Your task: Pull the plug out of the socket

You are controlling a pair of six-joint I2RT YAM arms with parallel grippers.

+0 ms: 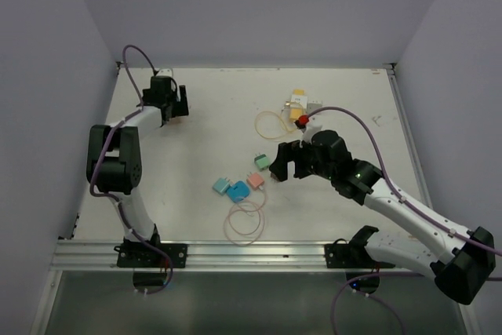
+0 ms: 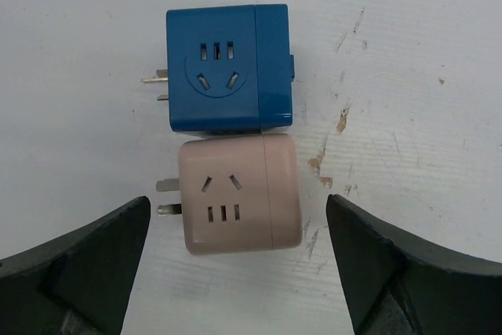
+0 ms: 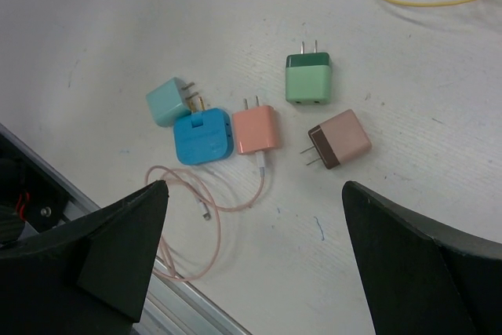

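Wide open on the left end effector (image 2: 237, 208), nothing held. Partly between its fingers (image 2: 86, 264), not touching them: a pink socket block (image 2: 239, 194). Right at 12 o'clock of that, a blue socket block (image 2: 227, 68), maybe touching, hard to tell. On both, metal pins pointing to 9 o'clock. Both flat on the white bench (image 2: 416, 52), near its 10 o'clock corner. Wide open on the right end effector (image 3: 255, 190) too, nothing held. Under it, a green charger (image 3: 307, 78) at 12 o'clock and a blue charger (image 3: 202, 139) at 11 o'clock.
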